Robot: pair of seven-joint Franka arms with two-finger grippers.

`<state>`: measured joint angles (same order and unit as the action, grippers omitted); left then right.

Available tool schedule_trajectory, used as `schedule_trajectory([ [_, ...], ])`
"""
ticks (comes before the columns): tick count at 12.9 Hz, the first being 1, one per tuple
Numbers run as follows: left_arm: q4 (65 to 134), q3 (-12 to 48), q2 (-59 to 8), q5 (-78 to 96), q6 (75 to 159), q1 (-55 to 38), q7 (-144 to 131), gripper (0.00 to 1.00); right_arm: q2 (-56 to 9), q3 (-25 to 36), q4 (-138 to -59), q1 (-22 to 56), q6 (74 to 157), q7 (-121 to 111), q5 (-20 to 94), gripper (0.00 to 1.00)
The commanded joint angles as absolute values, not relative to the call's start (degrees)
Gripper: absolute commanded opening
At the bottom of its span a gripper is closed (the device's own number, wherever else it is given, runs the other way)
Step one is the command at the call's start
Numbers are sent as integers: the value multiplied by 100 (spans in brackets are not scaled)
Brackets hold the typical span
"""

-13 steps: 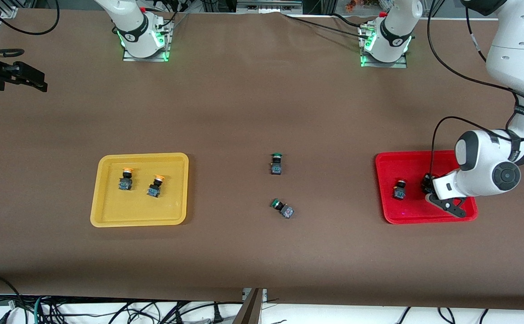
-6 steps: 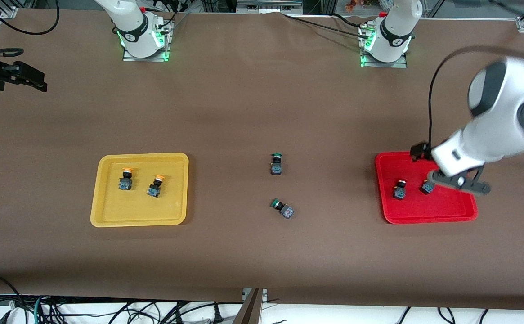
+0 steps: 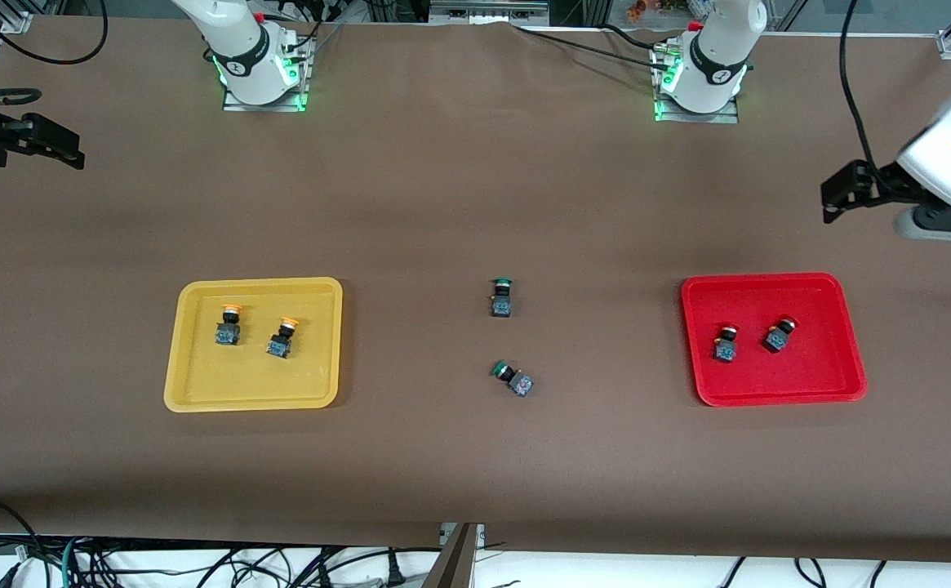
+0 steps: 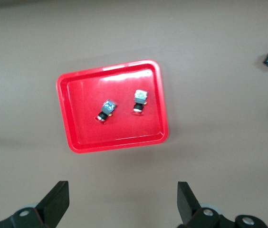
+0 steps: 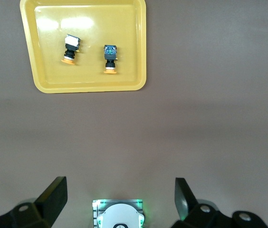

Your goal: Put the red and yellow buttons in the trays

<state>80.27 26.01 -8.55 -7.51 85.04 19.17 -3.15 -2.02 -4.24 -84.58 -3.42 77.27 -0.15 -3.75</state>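
The red tray [image 3: 769,384] lies toward the left arm's end of the table and holds two red buttons [image 3: 726,343] [image 3: 777,335], side by side. The yellow tray [image 3: 255,384] lies toward the right arm's end and holds two yellow buttons [image 3: 228,324] [image 3: 282,337]. My left gripper [image 3: 841,189] is open and empty, up in the air past the red tray's rim. The left wrist view shows the red tray [image 4: 77,133] and both red buttons [image 4: 106,110] [image 4: 139,101] below its open gripper [image 4: 123,204]. My right gripper [image 3: 51,147] waits, open and empty, over the table's edge.
Two green-capped buttons [image 3: 501,297] [image 3: 513,379] lie on the brown table between the trays. The right wrist view shows the yellow tray [image 5: 86,80], its two buttons [image 5: 70,48] [image 5: 110,58] and the right arm's base [image 5: 119,216]. Both bases stand along the table's back edge.
My left gripper has risen out of the red tray, leaving the second red button lying in it, and has swung up toward the left arm's end. The right arm has not moved.
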Motion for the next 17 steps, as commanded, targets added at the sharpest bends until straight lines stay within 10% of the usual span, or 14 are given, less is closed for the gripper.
schedule_trajectory([
  [1, 7813, 2646, -1090, -441, 8402, 2074, -553, 100, -281, -396, -8288, -334, 7682, -88, -281, 100],
  [17, 7996, 2410, -898, -483, 8419, 1778, -641, 100, -308, -396, -8288, -343, 7690, -105, -281, 100],
])
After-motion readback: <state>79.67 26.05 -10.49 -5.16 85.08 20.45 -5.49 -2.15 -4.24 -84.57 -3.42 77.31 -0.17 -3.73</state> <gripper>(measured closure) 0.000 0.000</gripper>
